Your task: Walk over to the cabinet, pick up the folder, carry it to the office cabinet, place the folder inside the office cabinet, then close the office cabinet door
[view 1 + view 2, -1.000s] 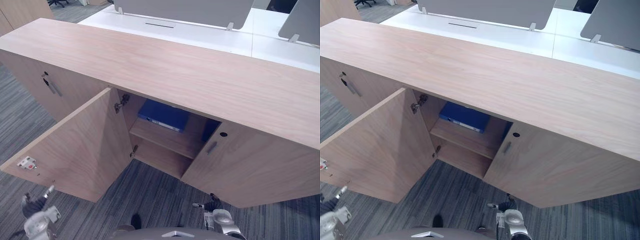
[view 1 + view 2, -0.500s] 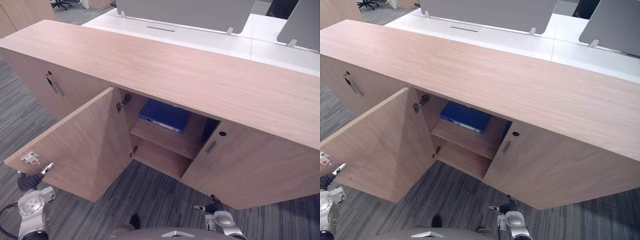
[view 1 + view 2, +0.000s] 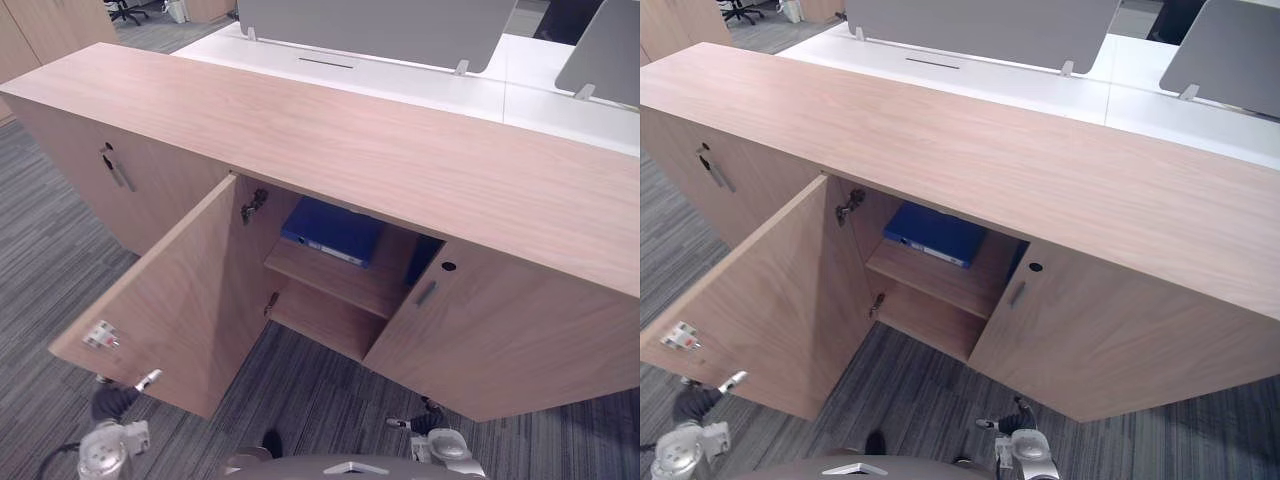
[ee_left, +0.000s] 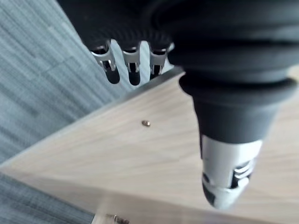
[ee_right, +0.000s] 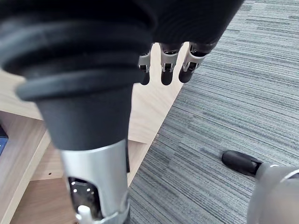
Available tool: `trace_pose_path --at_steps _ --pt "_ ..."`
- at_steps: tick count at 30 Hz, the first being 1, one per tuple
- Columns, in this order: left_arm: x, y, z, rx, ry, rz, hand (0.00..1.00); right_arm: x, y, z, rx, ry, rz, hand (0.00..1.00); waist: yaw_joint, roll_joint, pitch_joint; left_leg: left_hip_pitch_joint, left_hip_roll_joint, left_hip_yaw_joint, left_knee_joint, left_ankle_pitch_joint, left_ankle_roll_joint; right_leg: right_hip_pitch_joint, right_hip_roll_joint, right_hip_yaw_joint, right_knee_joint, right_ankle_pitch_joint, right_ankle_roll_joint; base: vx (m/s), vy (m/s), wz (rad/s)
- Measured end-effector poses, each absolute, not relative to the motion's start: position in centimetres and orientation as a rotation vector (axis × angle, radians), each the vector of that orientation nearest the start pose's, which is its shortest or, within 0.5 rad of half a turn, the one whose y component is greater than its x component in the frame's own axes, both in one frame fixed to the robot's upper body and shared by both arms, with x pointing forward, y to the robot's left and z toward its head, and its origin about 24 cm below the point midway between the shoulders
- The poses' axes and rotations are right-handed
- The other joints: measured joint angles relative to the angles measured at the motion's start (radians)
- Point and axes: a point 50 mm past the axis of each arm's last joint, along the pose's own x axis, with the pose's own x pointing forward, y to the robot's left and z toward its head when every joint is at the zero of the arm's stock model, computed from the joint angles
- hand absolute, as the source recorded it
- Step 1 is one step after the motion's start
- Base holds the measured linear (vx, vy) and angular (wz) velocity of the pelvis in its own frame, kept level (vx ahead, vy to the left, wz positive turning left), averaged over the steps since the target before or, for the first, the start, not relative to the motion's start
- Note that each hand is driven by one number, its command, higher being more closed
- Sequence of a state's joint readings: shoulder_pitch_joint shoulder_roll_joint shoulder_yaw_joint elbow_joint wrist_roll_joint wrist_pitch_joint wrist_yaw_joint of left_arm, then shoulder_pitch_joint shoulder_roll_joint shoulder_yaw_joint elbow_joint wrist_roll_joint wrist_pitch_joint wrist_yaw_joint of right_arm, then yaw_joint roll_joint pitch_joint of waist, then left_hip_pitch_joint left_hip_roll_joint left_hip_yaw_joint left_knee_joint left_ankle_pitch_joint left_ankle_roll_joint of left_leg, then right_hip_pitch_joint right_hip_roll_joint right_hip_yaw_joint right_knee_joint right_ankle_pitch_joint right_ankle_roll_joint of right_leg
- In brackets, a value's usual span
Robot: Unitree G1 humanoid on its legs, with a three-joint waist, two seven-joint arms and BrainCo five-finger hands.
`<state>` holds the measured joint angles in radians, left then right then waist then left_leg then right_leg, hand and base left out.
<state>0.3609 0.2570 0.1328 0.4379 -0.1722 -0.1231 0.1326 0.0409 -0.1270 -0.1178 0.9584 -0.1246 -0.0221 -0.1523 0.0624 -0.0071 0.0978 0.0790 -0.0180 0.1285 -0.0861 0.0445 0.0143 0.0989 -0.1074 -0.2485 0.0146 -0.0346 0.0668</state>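
The blue folder (image 3: 333, 230) lies flat on the upper shelf inside the wooden office cabinet (image 3: 350, 130). The cabinet's left door (image 3: 190, 290) stands partly open, swung out towards me. My left hand (image 3: 108, 403) is at the door's outer edge, near the lock. In the left wrist view its fingers (image 4: 133, 70) reach straight over the door's edge (image 4: 140, 154), with the thumb (image 4: 229, 177) lying along the panel. My right hand (image 3: 425, 422) hangs low in front of the shut right door, fingers (image 5: 163, 65) relaxed and holding nothing.
The right door is shut, with a small handle (image 3: 425, 293). A further shut door with a handle (image 3: 118, 172) lies to the left. White desks with grey screens (image 3: 400, 20) stand behind the cabinet. Grey striped carpet (image 3: 320, 400) covers the floor.
The open door has swung to the right, towards the cabinet, and my left hand has moved right along with its outer edge. The right hand stays put.
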Motion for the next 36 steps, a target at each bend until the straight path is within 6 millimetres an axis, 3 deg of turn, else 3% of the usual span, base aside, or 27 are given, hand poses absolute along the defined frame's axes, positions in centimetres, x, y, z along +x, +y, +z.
trace_pose_path --at_steps 9,16,20,27,34,36 --pt "10.8 18.5 -10.6 0.110 0.697 0.006 0.00 12.4 -21.5 -14.5 -0.263 0.982 -0.218 0.00 -0.044 0.025 -0.005 -0.009 0.002 0.058 0.000 -0.003 0.003 -0.046 0.013 0.132 0.000 -0.001 0.007 -0.05 0.036 -0.18" --pt "11.9 16.1 -11.5 0.132 0.724 -0.118 0.00 13.0 -21.4 -14.2 -0.298 0.959 -0.195 0.00 -0.075 0.040 -0.015 -0.009 0.017 0.140 0.000 -0.015 -0.013 -0.084 0.041 0.236 -0.006 0.020 0.003 0.01 0.007 -0.37" --pt "13.8 15.4 -11.5 0.166 0.706 -0.155 0.00 13.1 -21.2 -14.2 -0.312 0.956 -0.174 0.00 -0.098 0.041 -0.019 -0.008 0.027 0.187 0.001 -0.024 -0.016 -0.100 0.048 0.279 -0.024 0.047 0.002 0.03 -0.001 -0.39" --pt "18.9 15.4 -10.4 0.241 0.624 -0.113 0.00 12.7 -21.3 -14.4 -0.313 0.974 -0.180 0.00 -0.133 0.044 -0.034 0.015 0.037 0.230 0.007 -0.031 -0.018 -0.072 0.067 0.317 -0.083 0.095 0.001 0.05 -0.025 -0.23" --pt "20.6 16.9 -9.9 0.249 0.617 0.010 0.00 12.8 -21.6 -14.4 -0.316 0.982 -0.188 0.00 -0.147 0.037 -0.037 0.027 0.052 0.291 0.007 -0.044 -0.035 -0.088 0.088 0.387 -0.095 0.115 -0.009 -0.03 -0.032 -0.28" --pt "21.3 17.4 -9.5 0.231 0.605 0.053 0.00 12.8 -21.6 -14.6 -0.318 0.996 -0.188 0.00 -0.149 0.025 -0.038 0.001 0.045 0.258 0.022 -0.039 -0.032 -0.110 0.090 0.406 -0.095 0.120 -0.010 -0.06 -0.026 -0.17"
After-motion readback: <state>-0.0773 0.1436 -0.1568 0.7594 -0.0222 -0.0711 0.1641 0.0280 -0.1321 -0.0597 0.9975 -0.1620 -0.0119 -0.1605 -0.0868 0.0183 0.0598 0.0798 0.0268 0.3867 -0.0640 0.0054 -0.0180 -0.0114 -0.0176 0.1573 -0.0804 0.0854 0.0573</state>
